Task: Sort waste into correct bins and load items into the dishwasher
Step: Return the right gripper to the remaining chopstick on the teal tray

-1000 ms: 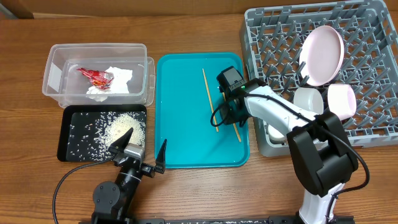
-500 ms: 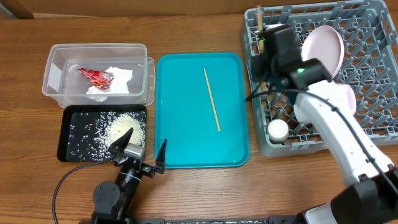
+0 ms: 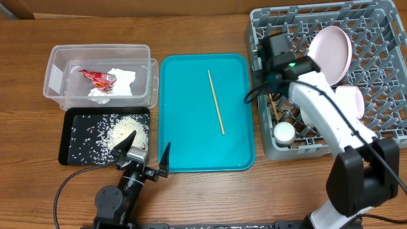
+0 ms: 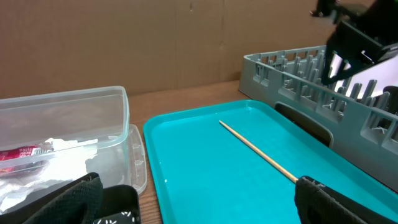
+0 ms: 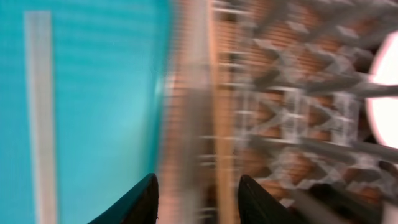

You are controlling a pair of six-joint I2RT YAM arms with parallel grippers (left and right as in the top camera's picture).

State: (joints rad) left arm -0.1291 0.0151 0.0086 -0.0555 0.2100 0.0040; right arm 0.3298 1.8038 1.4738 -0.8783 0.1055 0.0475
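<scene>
Jaws: left arm's apart, right arm's partly open. Chopstick lies on the teal tray, long axis running far edge to near edge, leftward of the nearer right arm.

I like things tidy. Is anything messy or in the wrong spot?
One chopstick lies alone on the teal tray, while the dishes already sit in the grey rack. It looks left behind. Rice is also scattered over the black tray.

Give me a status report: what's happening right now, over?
Left gripper open, at tray's front. Right gripper over rack edge, partly open. One chopstick on teal tray, nothing blocking it.
</scene>
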